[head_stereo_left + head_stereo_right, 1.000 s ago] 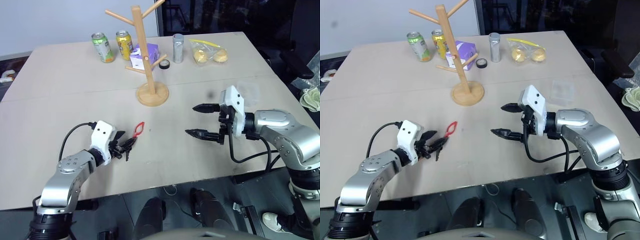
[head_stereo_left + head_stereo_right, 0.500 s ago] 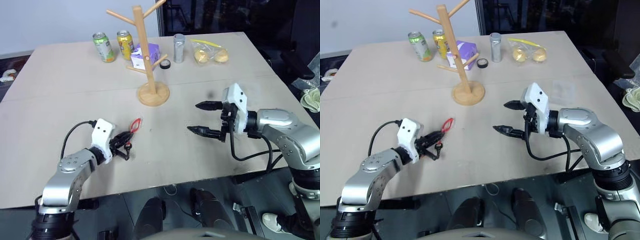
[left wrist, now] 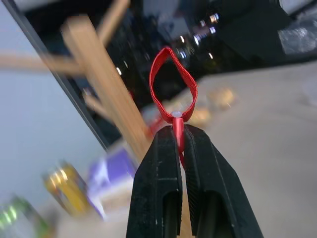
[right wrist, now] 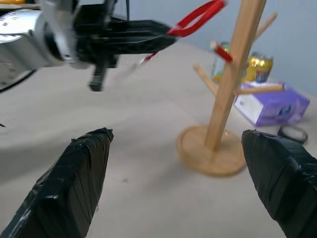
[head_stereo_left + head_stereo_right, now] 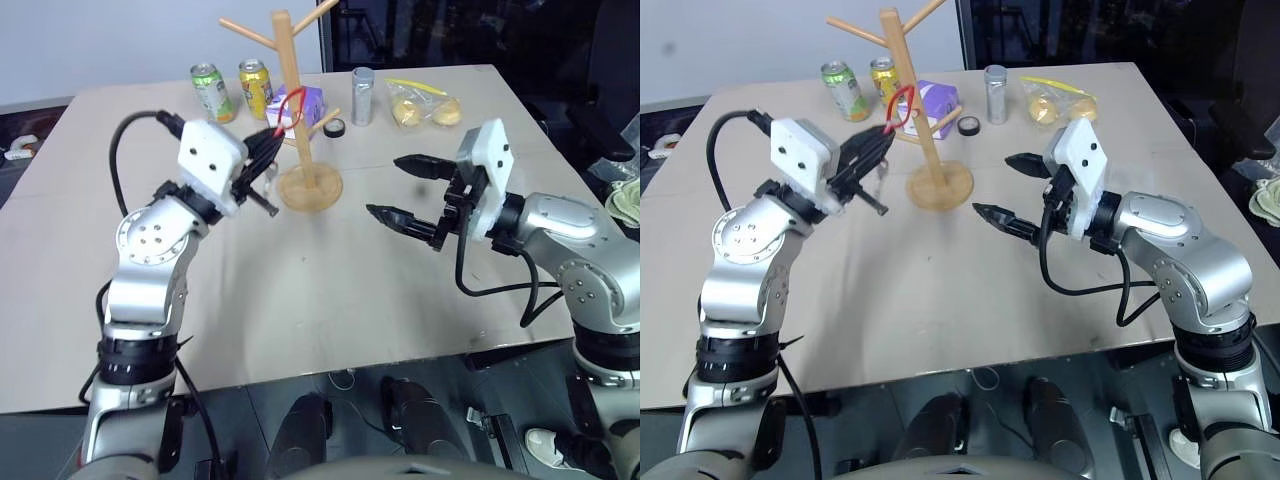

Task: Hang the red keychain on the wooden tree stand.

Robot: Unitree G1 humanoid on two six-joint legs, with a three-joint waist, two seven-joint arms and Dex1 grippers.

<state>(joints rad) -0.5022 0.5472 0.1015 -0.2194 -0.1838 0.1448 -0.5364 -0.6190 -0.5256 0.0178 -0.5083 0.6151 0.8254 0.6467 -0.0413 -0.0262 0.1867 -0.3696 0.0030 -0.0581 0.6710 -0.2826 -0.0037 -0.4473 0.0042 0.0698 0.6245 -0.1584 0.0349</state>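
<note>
Your wooden tree stand (image 5: 297,120) stands toward the far edge of the table (image 5: 330,290), a tall pole on a round base with angled pegs; it looks stiff but light enough to tip if a peg is pushed sideways, so bring the loop over a peg tip rather than against the pole. The right gripper (image 5: 405,187) hovers above the table's right half with its fingers spread wide, holding nothing. The left gripper (image 5: 872,146) is clamped tight on the red keychain (image 3: 172,87), pinching it just where the strap narrows below the loop, and holds it up in the air right beside the stand's pole. That is a sound place to hold: the strap reads as thin, soft and very light, so the loop stands open above the fingertips while the keychain's other end dangles free underneath and may swing.

A second ago you had the keychain lying on the table near the near-left side with the left fingers partly open around it; now it is lifted clear and carried up to the stand, and the right gripper has risen a little
</note>
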